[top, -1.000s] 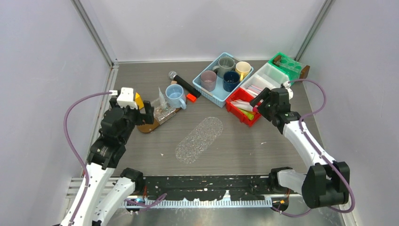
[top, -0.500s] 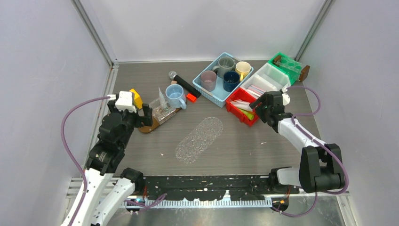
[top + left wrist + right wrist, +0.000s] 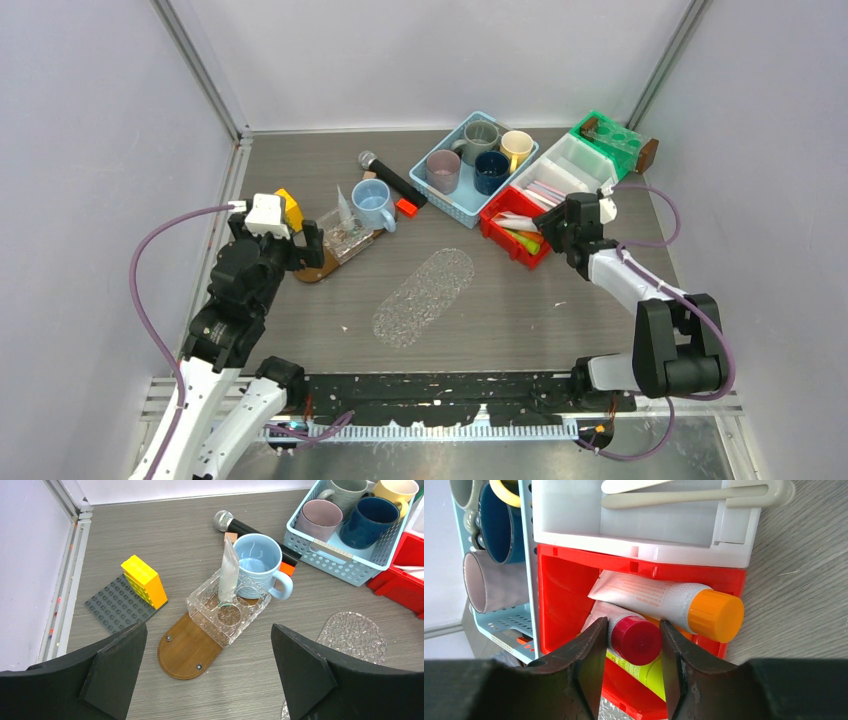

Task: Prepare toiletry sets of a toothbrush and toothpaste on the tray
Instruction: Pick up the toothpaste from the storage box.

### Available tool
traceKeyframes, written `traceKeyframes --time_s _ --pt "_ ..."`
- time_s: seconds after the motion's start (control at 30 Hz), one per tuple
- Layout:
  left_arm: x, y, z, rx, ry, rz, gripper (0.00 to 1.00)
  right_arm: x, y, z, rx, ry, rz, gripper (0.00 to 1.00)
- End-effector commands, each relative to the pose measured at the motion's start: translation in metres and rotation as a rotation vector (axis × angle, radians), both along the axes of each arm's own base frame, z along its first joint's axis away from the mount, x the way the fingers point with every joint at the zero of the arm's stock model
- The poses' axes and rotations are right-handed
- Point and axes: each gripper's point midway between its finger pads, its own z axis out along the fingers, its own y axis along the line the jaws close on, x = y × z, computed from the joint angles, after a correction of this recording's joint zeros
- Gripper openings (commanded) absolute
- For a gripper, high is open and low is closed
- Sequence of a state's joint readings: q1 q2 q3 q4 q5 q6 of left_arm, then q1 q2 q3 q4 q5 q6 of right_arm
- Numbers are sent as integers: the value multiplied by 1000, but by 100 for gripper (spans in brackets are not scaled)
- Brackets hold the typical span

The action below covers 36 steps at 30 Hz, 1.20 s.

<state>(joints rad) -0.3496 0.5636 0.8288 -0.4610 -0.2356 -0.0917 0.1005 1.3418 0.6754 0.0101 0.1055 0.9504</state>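
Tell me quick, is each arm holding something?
Left end effector: open, empty.
Right end effector: closing on the red-capped tube in the red bin.

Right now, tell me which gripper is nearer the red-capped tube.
Right. The right gripper is closing on the red-capped tube at its cap inside the red bin. The left gripper hangs open far off, near the clear holder beside the mug.
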Motion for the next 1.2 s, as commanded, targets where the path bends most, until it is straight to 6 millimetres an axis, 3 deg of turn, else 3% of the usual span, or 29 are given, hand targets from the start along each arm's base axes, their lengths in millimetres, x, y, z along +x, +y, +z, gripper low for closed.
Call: traceKeyframes --time_s 0.0,0.2,0.4,0.53,0.77,1.17 --pt "5 0 10 6 -44 3 98 12 -2 11 21 -71 -25 42" --pt "5 0 10 4 -44 7 98 8 0 32 44 -134 -12 18" --pt "6 -1 13 -9 -47 6 97 3 1 77 63 -259 -5 1" --pt "5 -5 22 -32 -56 -11 97 -2 1 110 82 -353 2 0" --pt "3 -24 42 -112 -69 -95 94 -9 7 146 149 -485 20 0" --pt "13 -91 70 -398 -10 -344 94 -34 44 225 331 -790 232 0"
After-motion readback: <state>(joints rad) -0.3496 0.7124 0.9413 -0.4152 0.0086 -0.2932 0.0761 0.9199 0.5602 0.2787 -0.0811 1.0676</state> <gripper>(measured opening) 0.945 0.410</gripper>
